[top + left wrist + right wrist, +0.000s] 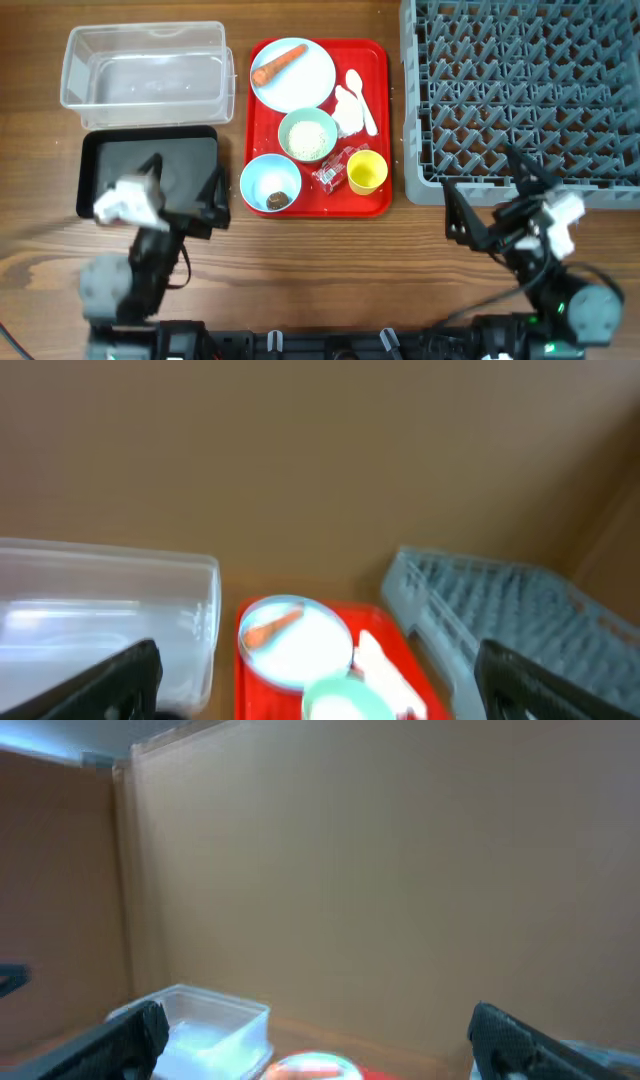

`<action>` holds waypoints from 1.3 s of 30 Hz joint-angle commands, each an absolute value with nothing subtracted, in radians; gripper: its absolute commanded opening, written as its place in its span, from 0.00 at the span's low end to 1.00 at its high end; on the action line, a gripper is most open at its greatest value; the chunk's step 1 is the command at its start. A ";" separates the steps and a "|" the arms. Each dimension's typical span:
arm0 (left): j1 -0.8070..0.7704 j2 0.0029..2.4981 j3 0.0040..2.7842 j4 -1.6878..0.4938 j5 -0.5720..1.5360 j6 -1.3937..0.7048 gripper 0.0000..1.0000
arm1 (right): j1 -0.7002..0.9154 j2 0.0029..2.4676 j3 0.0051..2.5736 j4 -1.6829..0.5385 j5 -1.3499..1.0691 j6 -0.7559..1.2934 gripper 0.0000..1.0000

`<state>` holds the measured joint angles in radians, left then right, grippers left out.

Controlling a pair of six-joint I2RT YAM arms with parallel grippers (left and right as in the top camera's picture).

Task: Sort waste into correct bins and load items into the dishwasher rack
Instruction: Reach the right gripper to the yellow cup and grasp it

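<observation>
On the flat red tray (378, 60), a pale blue plate (305, 85) carries an orange carrot (278, 64). One small bowl (307, 134) holds white rice and another (271, 184) holds brown scraps. A yellow cup (366, 172), a red-and-clear wrapper (335, 168), a crumpled napkin (346, 110) and a white spoon (362, 98) lie beside them. The clear tub (145, 65) and black tray (150, 165) are on the left, the grey rack (520, 90) on the right. My left gripper (185, 188) is open over the black tray's right edge. My right gripper (490, 195) is open by the rack's front edge.
The left wrist view shows the tub (110, 620), the plate (300, 645) with the carrot (270, 628), the rice bowl (345, 702) and the rack (500, 610), all blurred. The right wrist view shows the tub (205, 1020) below a brown wall. Bare wooden table lies in front of the red tray.
</observation>
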<state>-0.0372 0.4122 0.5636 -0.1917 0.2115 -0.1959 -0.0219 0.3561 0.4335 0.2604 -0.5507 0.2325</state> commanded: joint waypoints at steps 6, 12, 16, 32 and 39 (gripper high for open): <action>-0.153 1.015 1.169 -0.712 0.187 -0.104 1.00 | -0.016 0.881 1.018 -0.428 -0.760 -0.009 1.00; -0.228 1.515 1.581 -1.158 0.122 -0.105 1.00 | -0.016 1.183 1.331 -0.901 -0.640 -0.137 1.00; -0.228 1.723 1.617 -1.183 0.145 -0.112 1.00 | -0.016 1.287 1.338 -0.899 -0.626 -0.105 1.00; -0.493 1.881 1.617 -0.859 0.117 -0.223 0.94 | -0.016 1.326 1.334 -0.895 -0.591 0.052 1.00; -0.510 1.980 1.617 -0.833 0.141 -0.330 0.80 | -0.016 1.327 1.334 -0.898 -0.564 0.052 0.99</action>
